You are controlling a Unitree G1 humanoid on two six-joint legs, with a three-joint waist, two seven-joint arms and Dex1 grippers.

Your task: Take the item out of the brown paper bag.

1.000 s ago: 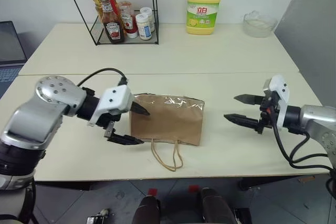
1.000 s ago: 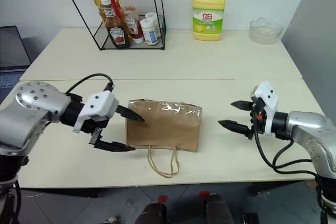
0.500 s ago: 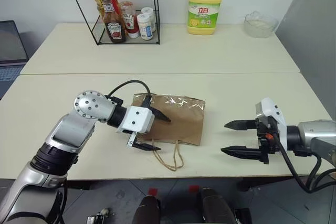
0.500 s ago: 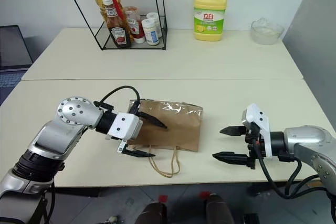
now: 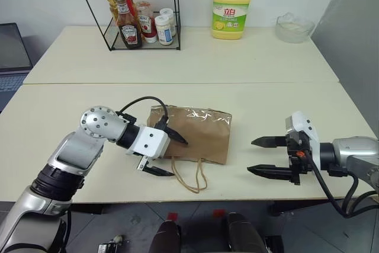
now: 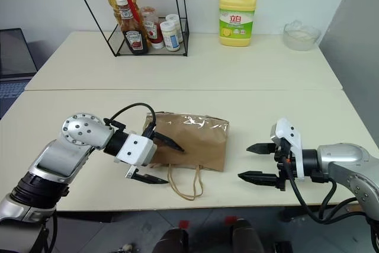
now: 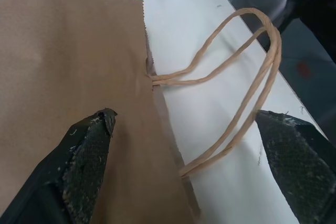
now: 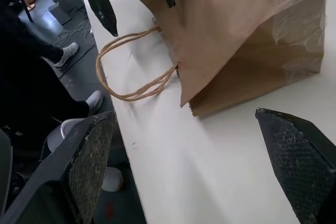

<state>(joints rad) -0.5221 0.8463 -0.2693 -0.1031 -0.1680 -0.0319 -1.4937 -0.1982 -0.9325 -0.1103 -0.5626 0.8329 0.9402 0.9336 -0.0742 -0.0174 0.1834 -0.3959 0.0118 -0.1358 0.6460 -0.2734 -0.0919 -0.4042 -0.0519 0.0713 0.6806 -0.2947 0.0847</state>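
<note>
Lowered left tool now straddles brown paper bag's mouth edge, shown close by left wrist.

brown paper bag | lying flat on table | cord handles toward near edge | clear film along far edge

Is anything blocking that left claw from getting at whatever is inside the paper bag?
Yes, the brown paper bag itself. It lies flat, and its paper hides the item. The open left tool straddles the bag's mouth edge, beside the cord handles. Nothing else lies between them.
</note>
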